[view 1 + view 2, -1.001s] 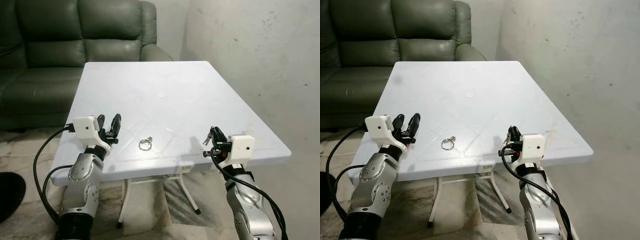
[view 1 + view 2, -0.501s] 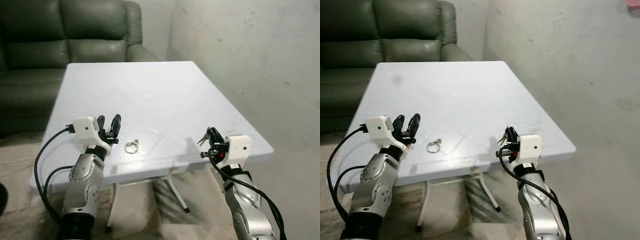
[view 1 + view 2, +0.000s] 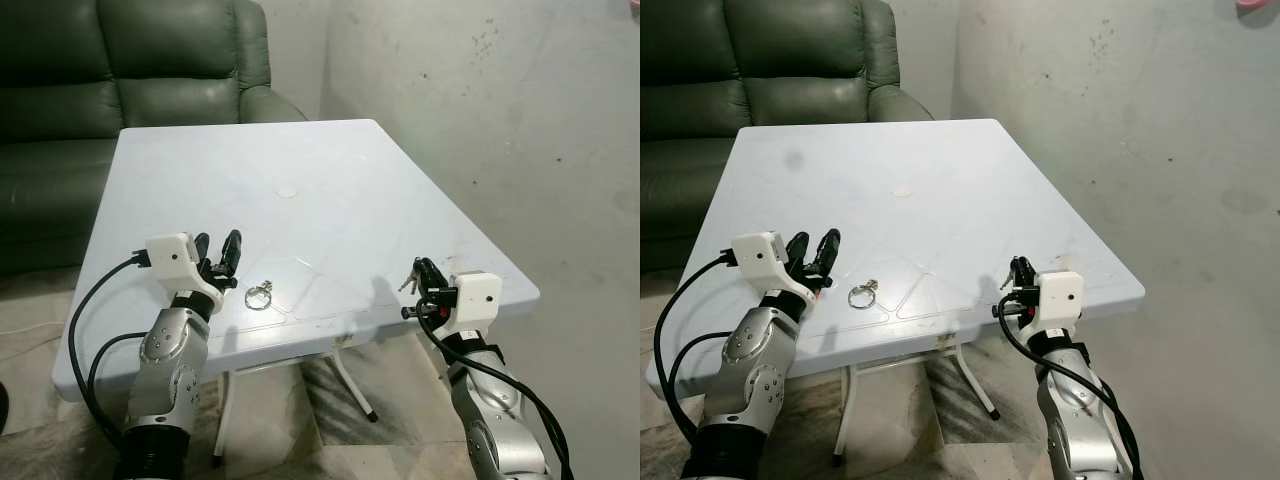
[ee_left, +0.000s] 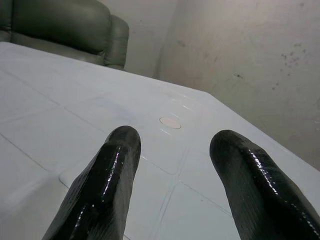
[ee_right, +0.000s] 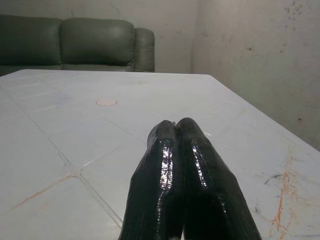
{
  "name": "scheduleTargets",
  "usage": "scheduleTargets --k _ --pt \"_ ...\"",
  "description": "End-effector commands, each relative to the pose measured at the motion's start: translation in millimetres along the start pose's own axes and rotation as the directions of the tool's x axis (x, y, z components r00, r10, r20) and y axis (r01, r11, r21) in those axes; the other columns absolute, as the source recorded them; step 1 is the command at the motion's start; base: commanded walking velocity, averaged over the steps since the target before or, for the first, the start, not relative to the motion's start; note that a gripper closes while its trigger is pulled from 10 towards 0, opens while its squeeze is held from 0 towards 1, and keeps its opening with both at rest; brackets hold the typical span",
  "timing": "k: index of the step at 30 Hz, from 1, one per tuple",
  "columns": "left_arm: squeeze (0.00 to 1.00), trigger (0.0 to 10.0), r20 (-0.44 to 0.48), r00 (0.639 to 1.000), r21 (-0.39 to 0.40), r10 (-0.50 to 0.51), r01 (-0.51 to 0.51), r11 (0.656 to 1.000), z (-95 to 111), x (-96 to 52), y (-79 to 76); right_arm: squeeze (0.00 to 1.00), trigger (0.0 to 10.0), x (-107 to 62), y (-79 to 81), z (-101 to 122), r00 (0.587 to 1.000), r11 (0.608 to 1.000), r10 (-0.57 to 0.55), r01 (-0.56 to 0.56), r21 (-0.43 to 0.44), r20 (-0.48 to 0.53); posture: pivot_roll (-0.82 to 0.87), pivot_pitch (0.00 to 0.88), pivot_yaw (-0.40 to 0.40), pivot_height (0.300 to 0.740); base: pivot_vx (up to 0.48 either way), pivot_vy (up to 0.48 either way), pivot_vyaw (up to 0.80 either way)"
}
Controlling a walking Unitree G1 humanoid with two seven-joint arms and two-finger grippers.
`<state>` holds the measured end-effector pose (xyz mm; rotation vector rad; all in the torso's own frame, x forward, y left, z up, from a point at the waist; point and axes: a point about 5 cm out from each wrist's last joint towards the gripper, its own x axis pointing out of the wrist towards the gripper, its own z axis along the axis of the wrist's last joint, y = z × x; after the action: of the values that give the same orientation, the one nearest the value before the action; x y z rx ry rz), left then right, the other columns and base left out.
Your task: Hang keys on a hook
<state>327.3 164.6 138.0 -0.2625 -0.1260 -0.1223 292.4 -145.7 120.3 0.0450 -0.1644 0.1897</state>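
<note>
1. Black fingers [image 5: 180,165] of the right gripper [image 3: 414,277] are pressed together, and keys [image 3: 407,279] are seen clamped at their tips, above the table's near right edge.
2. Black fingers [image 4: 107,185] of the left gripper [image 3: 219,256] are held apart with nothing between them, over the table's near left part.
3. A key ring [image 3: 259,295] is seen lying flat on the white table [image 3: 330,170], just beside the left gripper and well apart from the right one.
4. A small round mark [image 3: 287,191] is seen near the table's middle.
5. A green sofa [image 3: 110,80] is placed behind the table, and a stained grey wall [image 3: 500,110] is on the right.
</note>
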Motion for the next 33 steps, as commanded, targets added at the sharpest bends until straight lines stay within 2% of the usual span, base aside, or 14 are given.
scheduleTargets --k 1,16,22,33 --pt "0.00 10.0 -0.003 1.000 0.010 -0.016 0.016 1.000 0.7 0.3 -1.1 0.00 10.0 0.5 -1.9 2.3 1.000 1.000 0.004 -0.004 -0.010 0.001 0.08 0.000 -0.047 0.740 0.000 0.000 -0.74" --pt "0.00 10.0 -0.007 1.000 -0.012 -0.020 0.020 1.000 0.7 -0.1 -1.6 0.00 10.0 -0.4 -0.2 1.2 1.000 1.000 0.009 -0.009 -0.005 -0.004 0.08 0.000 -0.046 0.740 0.000 -0.434 -0.74" --pt "0.00 10.0 -0.004 1.000 -0.033 -0.004 0.004 0.999 0.4 -0.2 -1.6 0.00 10.0 -0.7 0.4 1.2 1.000 1.000 0.013 -0.013 -0.004 -0.004 0.09 0.000 -0.050 0.740 0.000 0.000 -0.73" --pt "0.00 10.0 -0.010 1.000 -0.022 0.019 -0.019 1.000 0.1 -0.7 -0.4 0.00 10.0 0.0 1.1 1.8 1.000 1.000 0.020 -0.020 -0.004 -0.006 0.09 0.000 -0.056 0.740 0.000 0.000 -0.73"
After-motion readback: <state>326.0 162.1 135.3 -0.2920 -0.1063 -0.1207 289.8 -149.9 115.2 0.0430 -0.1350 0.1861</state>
